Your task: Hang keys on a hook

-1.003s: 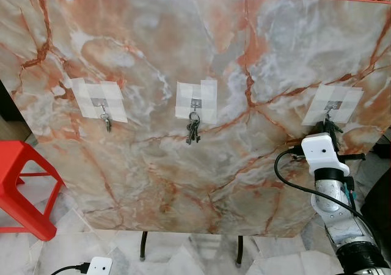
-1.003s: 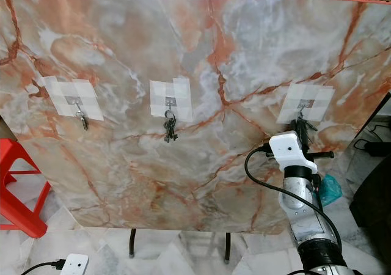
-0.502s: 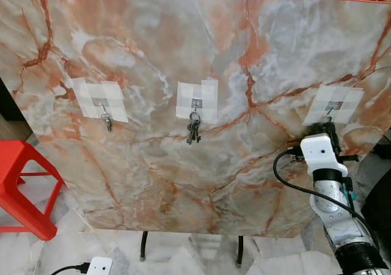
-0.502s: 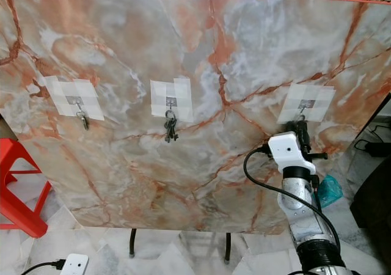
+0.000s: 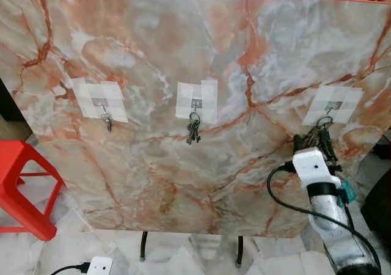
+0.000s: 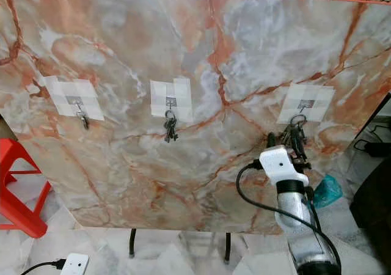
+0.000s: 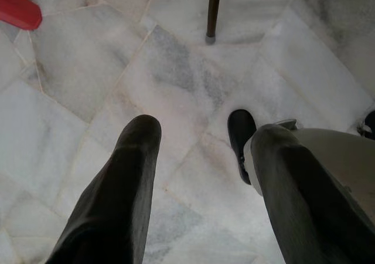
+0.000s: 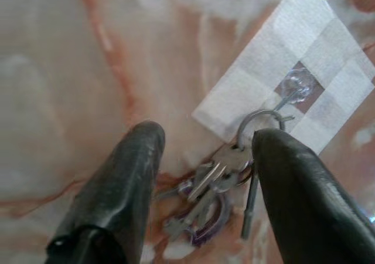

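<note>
right gripper [image 8: 202, 158] lowered, parted | metal keys [image 8: 214, 202] on hook [image 8: 290, 94]

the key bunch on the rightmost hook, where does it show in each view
Left eye view: key bunch hangs under the right-hand taped hook, just above the right claw.
Right eye view: key bunch at right of centre, below the same hook.
Right wrist view: key bunch between the open black fingers.
Left wrist view: floor tiles, no keys.
Shared landmark: the white tape patch.
</note>
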Available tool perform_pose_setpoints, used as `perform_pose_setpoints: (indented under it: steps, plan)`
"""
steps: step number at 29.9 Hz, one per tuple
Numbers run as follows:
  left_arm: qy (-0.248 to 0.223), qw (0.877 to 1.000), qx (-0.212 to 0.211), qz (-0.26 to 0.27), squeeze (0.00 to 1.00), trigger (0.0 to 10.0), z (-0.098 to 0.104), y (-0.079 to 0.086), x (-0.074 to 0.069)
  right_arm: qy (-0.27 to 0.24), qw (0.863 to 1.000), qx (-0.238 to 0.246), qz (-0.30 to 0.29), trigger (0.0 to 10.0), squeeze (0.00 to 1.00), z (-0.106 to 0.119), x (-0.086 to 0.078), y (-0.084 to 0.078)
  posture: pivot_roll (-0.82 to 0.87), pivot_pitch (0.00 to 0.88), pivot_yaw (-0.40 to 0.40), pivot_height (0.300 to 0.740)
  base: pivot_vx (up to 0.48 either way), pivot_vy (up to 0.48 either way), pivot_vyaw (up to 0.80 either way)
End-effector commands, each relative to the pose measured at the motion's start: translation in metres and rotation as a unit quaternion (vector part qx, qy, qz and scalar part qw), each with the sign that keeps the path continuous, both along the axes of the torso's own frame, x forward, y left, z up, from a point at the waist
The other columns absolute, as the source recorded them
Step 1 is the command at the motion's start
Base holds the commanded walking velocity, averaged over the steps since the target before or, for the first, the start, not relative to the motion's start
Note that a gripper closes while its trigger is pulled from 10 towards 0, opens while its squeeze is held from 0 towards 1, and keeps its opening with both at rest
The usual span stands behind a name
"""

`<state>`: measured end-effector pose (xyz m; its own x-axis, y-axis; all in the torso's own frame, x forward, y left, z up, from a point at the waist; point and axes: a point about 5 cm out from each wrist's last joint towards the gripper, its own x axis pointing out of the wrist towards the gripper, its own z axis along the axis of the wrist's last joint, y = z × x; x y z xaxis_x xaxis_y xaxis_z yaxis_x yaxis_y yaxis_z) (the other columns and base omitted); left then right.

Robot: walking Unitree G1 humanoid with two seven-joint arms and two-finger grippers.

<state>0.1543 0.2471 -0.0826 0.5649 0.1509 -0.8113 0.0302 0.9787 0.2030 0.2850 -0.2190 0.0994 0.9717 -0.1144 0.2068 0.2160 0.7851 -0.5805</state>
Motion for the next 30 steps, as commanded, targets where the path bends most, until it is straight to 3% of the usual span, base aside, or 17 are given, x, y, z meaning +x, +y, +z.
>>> perform_pose_setpoints:
  steps: [1,7,9,10,11,13,16,17,21,26,28,29,30]
  plan:
    - [0.004,1.0,-0.004,0.0,0.0,10.0,-0.002,-0.002,-0.003,0.016,1.0,-0.013,-0.02,10.0,0.0,-0.003,-0.005,-0.006,0.01,0.0,-0.071,0.74,0.0,0.0,0.0]
    - [0.003,1.0,-0.003,-0.002,0.0,10.0,-0.001,-0.002,-0.002,0.08,0.991,0.039,-0.101,10.0,0.0,-0.033,-0.025,-0.027,0.0,0.0,-0.065,0.74,0.0,0.0,0.0]
    - [0.003,1.0,-0.002,-0.003,0.0,10.0,-0.001,-0.002,-0.002,0.143,0.965,0.132,-0.177,10.0,0.0,-0.065,-0.039,-0.039,0.01,0.0,-0.066,0.74,0.0,0.0,0.0]
    - [0.003,1.0,-0.002,-0.003,0.0,10.0,-0.001,-0.002,-0.002,0.143,0.965,0.132,-0.177,10.0,0.0,-0.065,-0.039,-0.039,0.01,0.0,-0.066,0.74,0.0,0.0,0.0]
    - [0.002,1.0,-0.002,-0.002,0.0,10.0,-0.001,-0.002,-0.002,0.16,0.951,0.171,-0.204,10.0,0.0,-0.075,-0.045,-0.042,0.01,0.0,-0.066,0.74,0.0,0.0,0.0]
    - [0.002,1.0,-0.002,-0.002,0.0,10.0,-0.001,-0.002,-0.002,0.177,0.941,0.197,-0.212,10.0,0.0,-0.082,-0.048,-0.042,0.01,0.0,-0.065,0.74,0.0,0.0,0.0]
    - [0.003,1.0,-0.002,-0.002,0.0,10.0,-0.001,-0.002,-0.002,0.285,0.898,0.278,-0.188,10.0,0.0,-0.122,-0.061,-0.025,0.01,0.0,-0.063,0.74,0.0,0.0,0.0]
    - [0.003,1.0,-0.002,-0.002,0.0,10.0,-0.001,-0.002,-0.002,0.315,0.887,0.29,-0.175,10.0,0.0,-0.132,-0.066,-0.018,0.0,0.0,-0.062,0.74,0.0,0.0,0.0]
    - [0.002,1.0,-0.005,0.0,0.0,10.0,-0.002,-0.002,-0.002,0.389,0.865,0.291,-0.123,10.0,0.0,-0.155,-0.079,0.0,0.0,0.0,-0.057,0.74,0.0,0.0,0.0]
    - [0.003,1.0,-0.005,0.001,0.0,10.0,-0.002,-0.003,-0.002,0.465,0.816,0.31,-0.147,10.0,0.0,-0.179,-0.106,0.005,0.0,0.0,-0.056,0.74,0.0,0.0,0.0]
    - [0.003,1.0,-0.005,0.001,0.0,10.0,-0.002,-0.003,-0.002,0.472,0.808,0.317,-0.151,10.0,0.0,-0.181,-0.11,0.005,0.0,0.0,-0.056,0.74,0.0,0.0,0.0]
    - [0.007,1.0,-0.009,-0.002,0.0,10.0,-0.002,-0.003,-0.003,0.491,0.792,0.323,-0.167,10.0,0.0,-0.187,-0.12,0.004,0.0,0.0,-0.054,0.74,0.0,0.0,0.0]
    - [0.011,1.0,-0.013,-0.005,0.0,10.0,-0.003,-0.004,-0.004,0.513,0.764,0.335,-0.201,10.0,0.0,-0.194,-0.136,0.001,0.02,0.0,-0.059,0.74,0.0,0.0,0.0]
